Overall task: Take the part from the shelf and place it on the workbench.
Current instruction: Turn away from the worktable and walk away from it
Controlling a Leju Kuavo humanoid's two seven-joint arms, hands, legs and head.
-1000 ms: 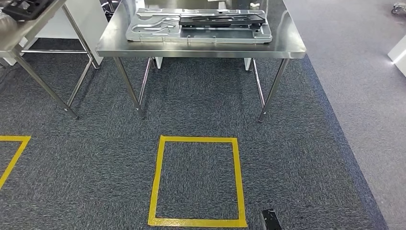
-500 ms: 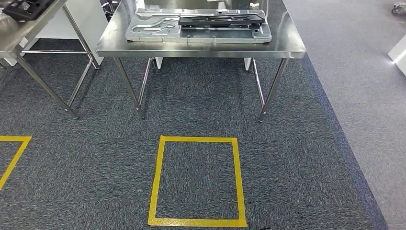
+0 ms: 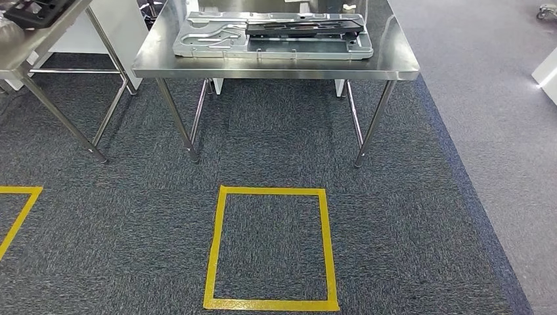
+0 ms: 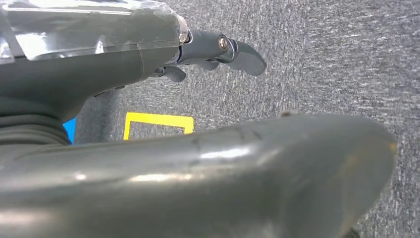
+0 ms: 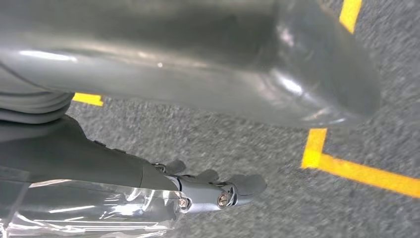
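Note:
A long black part lies on a flat grey metal plate on the steel workbench ahead of me in the head view. My left hand hangs over the dark carpet with its fingers stretched out and the thumb apart, holding nothing. My right hand hangs the same way over the carpet, its fingers straight and nothing in them. Both hands are far below and short of the workbench.
A yellow tape square marks the carpet just before the workbench. A second steel table with a black object stands at the left. Another yellow tape corner lies at far left. A white object sits at the right edge.
A small dark piece at the bottom edge of the head view has dropped out of the picture. The workbench and the parts on it have not moved.

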